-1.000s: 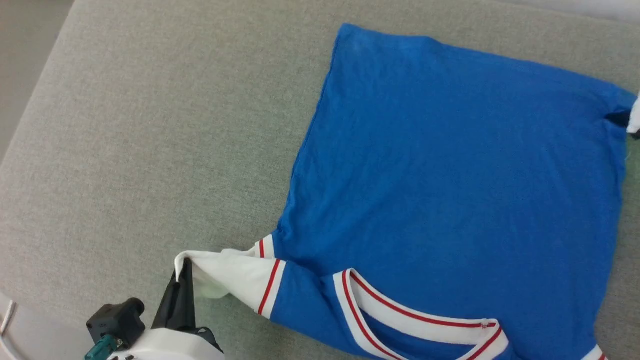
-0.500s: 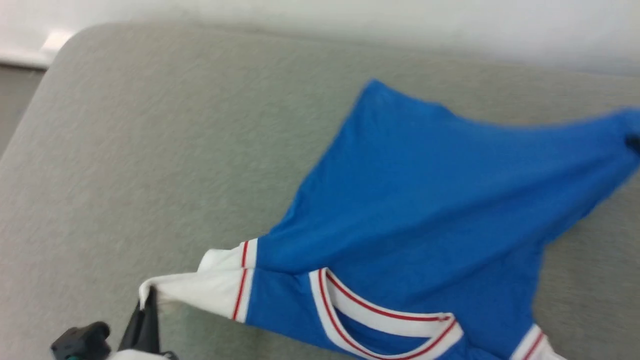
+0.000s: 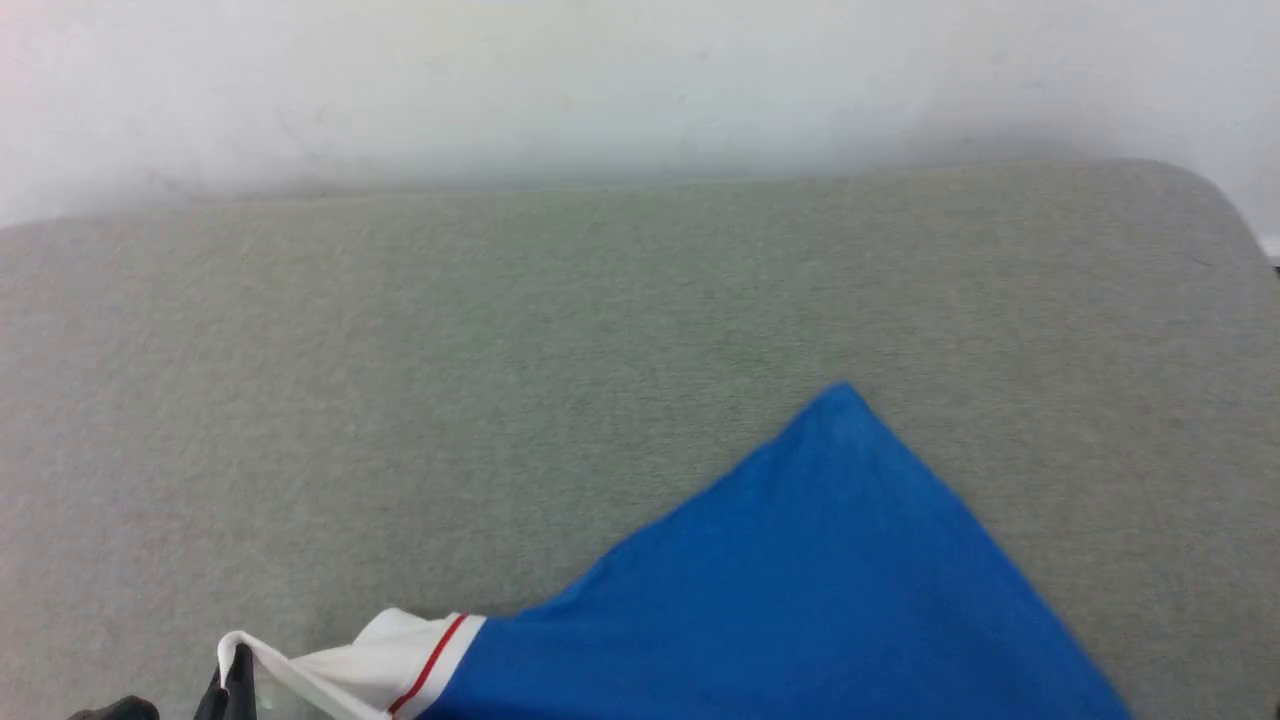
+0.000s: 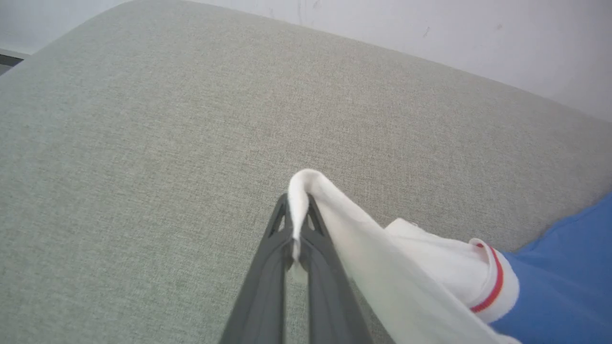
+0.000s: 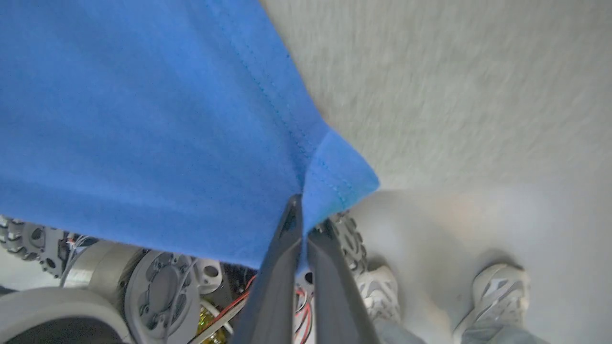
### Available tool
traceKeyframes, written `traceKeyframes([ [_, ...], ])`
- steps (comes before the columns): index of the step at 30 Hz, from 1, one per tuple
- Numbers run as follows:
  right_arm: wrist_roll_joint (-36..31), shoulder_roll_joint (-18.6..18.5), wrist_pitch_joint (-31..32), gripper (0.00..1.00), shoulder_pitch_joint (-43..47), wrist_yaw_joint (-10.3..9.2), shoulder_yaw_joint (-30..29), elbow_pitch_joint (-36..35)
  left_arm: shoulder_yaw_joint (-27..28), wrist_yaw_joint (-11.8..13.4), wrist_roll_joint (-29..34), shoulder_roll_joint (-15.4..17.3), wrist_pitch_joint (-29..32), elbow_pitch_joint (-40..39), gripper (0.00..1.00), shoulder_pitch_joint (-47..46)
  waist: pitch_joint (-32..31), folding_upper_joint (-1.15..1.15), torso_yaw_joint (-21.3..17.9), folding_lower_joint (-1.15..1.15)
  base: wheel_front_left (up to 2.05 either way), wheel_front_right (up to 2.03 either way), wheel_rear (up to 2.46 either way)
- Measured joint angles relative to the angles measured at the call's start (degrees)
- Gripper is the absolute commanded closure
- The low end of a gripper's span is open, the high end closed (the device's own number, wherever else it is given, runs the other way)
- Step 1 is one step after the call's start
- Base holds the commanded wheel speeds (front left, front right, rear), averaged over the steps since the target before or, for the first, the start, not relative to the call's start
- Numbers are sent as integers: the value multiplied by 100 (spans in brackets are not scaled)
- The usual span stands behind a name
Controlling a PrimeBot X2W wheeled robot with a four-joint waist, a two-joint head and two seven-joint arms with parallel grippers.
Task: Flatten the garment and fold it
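Garment [image 3: 800,600] isn't lying flat anymore, it's tugged up. Left gripper [image 4: 296,229] pinches the white sleeve [image 4: 368,258], right gripper [image 5: 303,215] pinches a blue corner [image 5: 339,172]

Bright, even light, little shadow
The head view was hazy, the wall [image 3: 640,90] washed pale; the right wrist view was motion-smeared.

We see a grey-green woven pad [image 3: 500,350] with rounded corners, stretching ahead of our left claw [image 4: 297,198] and off to both its sides, up to a pale wall [image 3: 640,80]. To the right of that claw the blue garment [image 3: 800,580] spreads over the pad, one corner pointing away; its white sleeve rises off the pad into the claw's closed tips
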Motion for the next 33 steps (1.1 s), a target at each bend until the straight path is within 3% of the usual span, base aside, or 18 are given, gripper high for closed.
traceKeyframes([
  [4, -37, 700, -22, 100, 761, 0, -196, 5, 9, 0, -34, 13, 37, 19, 100, 7, -122, 0, -271, 0, 0, 0, 0],
  [5, -26, 842, -76, 87, 859, 0, -207, 3, 11, 0, -41, 11, 38, 23, 100, 19, -146, 0, -327, 0, 0, 0, 0],
  [6, 2, 984, -193, 29, 894, 0, -223, -14, 12, 1, -41, 11, 38, 27, 100, 30, -167, 0, -377, 0, 0, 0, 0],
  [7, 33, 1107, -352, 0, 890, 0, -263, -34, 9, 1, -41, 8, 38, 29, 100, 35, -185, 0, -423, 0, 0, 0, 0],
  [10, 78, 1251, -1074, 0, 716, -1, -397, -182, -11, 2, -41, 7, 46, 27, 100, 47, -221, 0, -526, 1, 0, 0, 0],
  [14, -276, 1227, -2505, 0, 12, -1, -498, -250, -60, 15, -34, 9, 94, -19, 100, 39, -174, 0, -558, 1, 0, 0, 0],
  [19, -582, 1160, -3584, 0, -1103, -1, 99, 303, -156, 59, 26, 8, 151, -123, 100, -129, -36, 0, -518, 2, 0, 0, 0],
  [23, -608, 1061, -3662, 0, -1986, 0, 884, 1018, -308, 57, 121, 3, 225, -189, 100, -364, 64, 0, -417, 2, 0, 0, 0],
  [33, -49, 909, -2839, 0, -3873, -1, 2343, 2618, -539, -2, 176, -129, 237, -180, 100, -814, 424, 0, -99, 2, 0, 0, 0],
])
